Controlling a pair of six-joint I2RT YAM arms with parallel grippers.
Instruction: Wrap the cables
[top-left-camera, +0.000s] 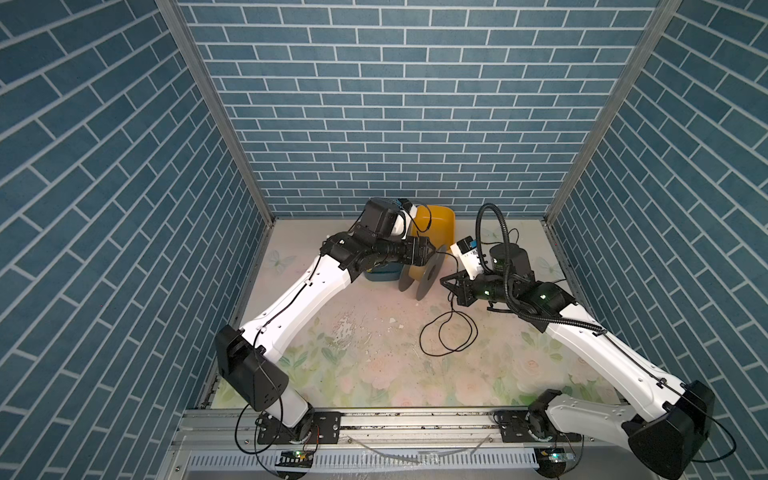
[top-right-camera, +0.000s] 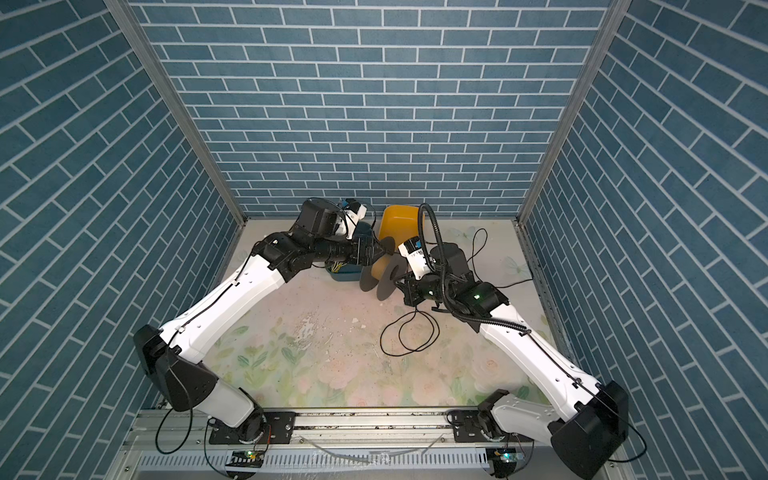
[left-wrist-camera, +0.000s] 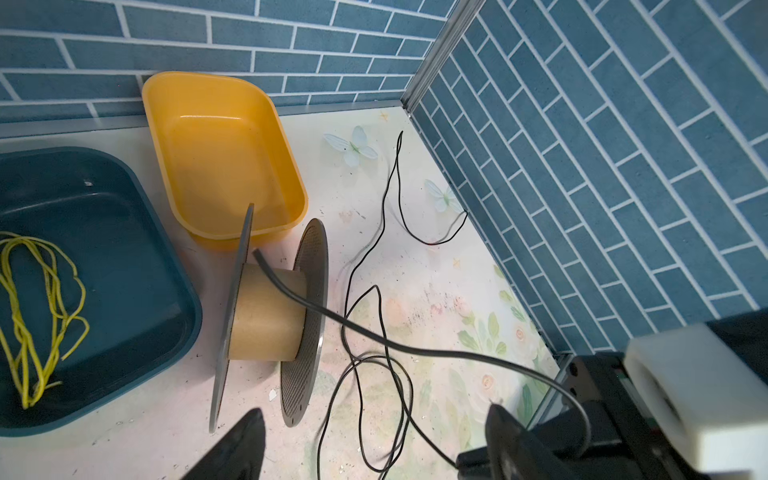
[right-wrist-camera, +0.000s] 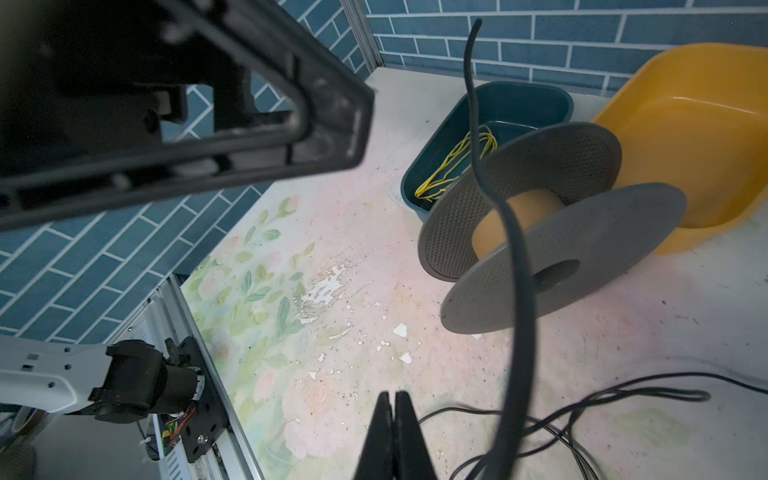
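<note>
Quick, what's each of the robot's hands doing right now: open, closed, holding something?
Left hand: open, holding nothing.
Right hand: closed, apparently pinching the black cable whose free end sticks up in the air.

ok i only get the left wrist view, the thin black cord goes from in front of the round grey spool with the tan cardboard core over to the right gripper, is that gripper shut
Observer: Yes. The right wrist view shows the right gripper with its two fingers pressed flat together.
Operator: and the spool face turned away from my camera, plain or not
Observer: Not plain. The right wrist view shows a round hole at the centre of that outer grey disc.
</note>
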